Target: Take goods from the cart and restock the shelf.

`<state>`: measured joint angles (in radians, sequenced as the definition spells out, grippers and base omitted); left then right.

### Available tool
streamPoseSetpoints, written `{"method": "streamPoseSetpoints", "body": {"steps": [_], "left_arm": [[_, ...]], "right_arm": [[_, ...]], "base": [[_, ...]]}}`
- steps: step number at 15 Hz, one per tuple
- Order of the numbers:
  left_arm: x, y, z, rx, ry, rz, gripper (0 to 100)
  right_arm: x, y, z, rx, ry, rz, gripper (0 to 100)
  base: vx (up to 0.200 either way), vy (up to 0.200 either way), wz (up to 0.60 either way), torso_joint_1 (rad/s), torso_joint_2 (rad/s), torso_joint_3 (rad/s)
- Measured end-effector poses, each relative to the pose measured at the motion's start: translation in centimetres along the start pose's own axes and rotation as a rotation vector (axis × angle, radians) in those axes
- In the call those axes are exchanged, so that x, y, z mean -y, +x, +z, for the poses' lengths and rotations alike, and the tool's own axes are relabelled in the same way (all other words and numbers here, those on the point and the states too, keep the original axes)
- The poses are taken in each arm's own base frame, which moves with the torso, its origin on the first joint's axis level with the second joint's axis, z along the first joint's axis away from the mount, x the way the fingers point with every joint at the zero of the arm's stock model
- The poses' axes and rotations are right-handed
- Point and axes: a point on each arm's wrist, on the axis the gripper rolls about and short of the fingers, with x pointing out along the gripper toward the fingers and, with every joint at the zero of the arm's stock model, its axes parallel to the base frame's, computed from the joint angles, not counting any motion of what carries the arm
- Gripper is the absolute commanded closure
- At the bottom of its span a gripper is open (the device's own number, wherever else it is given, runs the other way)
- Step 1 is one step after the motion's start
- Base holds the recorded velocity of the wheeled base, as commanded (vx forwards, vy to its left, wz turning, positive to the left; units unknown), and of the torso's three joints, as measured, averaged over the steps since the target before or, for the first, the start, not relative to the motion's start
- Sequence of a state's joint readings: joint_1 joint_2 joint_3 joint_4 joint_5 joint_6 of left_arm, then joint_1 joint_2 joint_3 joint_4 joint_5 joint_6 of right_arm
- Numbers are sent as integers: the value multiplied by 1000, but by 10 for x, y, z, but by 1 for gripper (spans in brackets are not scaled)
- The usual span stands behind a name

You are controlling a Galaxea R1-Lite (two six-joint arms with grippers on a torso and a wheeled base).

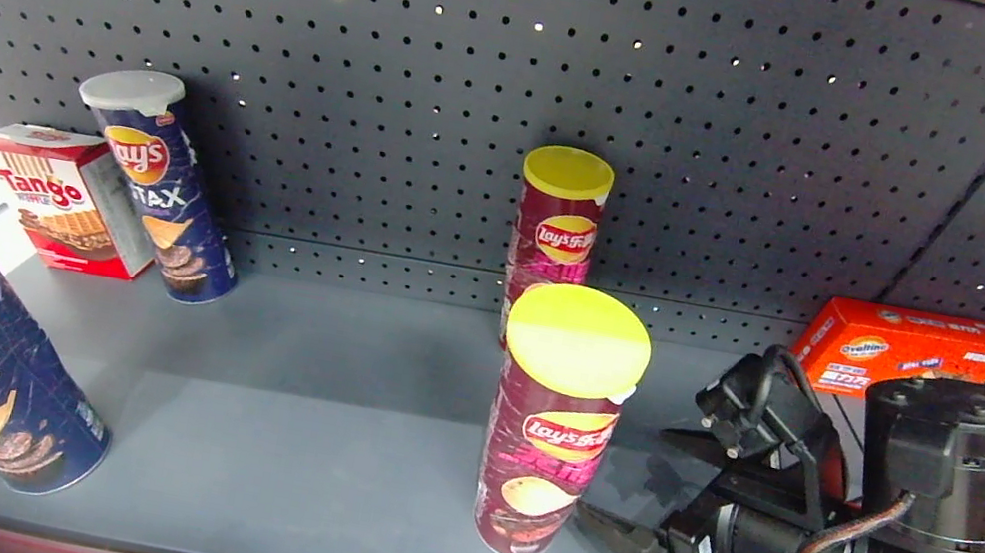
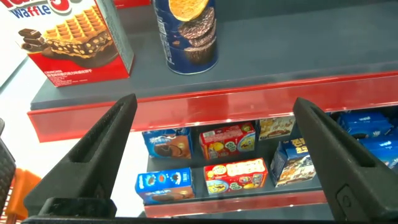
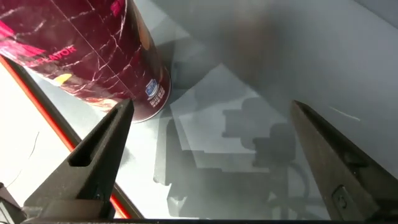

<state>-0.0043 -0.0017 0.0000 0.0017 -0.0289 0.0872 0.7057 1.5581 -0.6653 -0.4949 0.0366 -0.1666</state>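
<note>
Hovering open just right of the near can (image 1: 550, 439), my right end effector (image 1: 629, 478) grips nothing; my left end effector (image 2: 214, 102) gapes too. Placing looks done; next, back clear without tipping it.

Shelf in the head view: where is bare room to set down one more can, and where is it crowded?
The widest bare patch of the shelf lies between the rear blue can and the front maroon can. Right of that can it is crowded: the right gripper, jaws open, and the orange box.
</note>
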Motion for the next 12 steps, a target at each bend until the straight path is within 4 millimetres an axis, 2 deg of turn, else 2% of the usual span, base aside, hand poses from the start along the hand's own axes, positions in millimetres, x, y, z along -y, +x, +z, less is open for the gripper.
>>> {"method": "streamPoseSetpoints", "body": {"steps": [12], "left_arm": [[0,0,0,0,0,-1,0]], "right_arm": [[-5,3,-1,-6,-7,19,0]], "base": [[0,0,0,0,0,0]]}}
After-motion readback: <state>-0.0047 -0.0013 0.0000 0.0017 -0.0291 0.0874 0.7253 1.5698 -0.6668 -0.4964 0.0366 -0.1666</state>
